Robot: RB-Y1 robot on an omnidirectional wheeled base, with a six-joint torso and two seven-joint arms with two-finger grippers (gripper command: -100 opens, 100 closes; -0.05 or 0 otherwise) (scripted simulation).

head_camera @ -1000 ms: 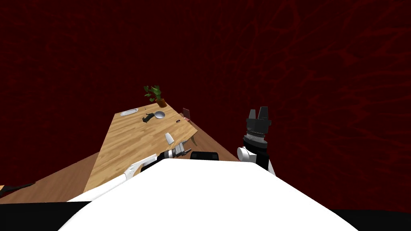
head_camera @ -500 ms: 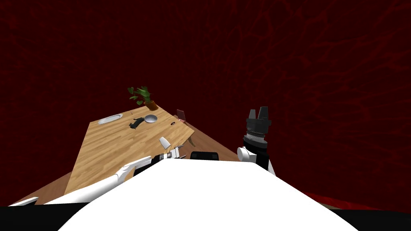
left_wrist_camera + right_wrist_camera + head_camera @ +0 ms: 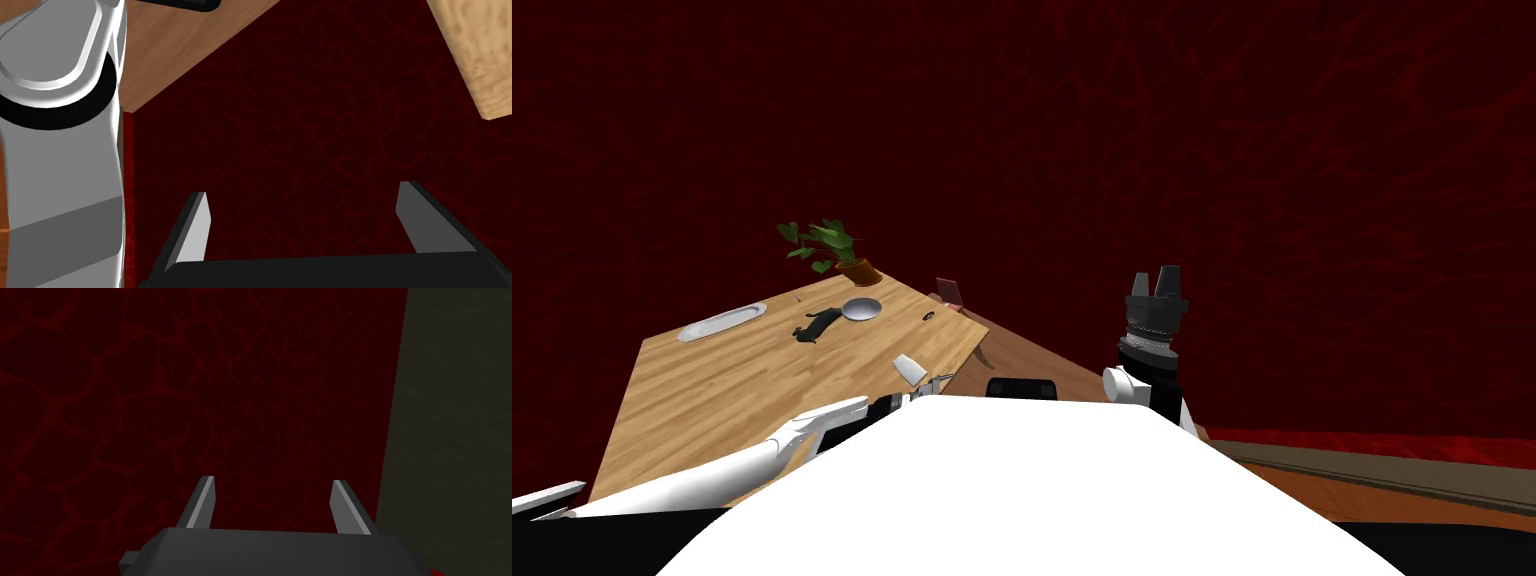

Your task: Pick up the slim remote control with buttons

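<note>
Both the left tool point(image 3: 303, 196) and right tool point(image 3: 271, 484) are spread and empty; my own turn has swung the wooden surface point(image 3: 712, 380) leftward in view, and the slim pale remote point(image 3: 909, 369) lies at the surface's near corner, close to the left tool, probably within reach.

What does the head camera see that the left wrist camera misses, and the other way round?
The head view gives the tabletop's things: a white remote near the edge, a plate, a plant, plus the raised right tool. The left wrist view gives the left tool close up, fingers open, nothing between them. Both have the wooden table, the dark red wall and the floor.
</note>
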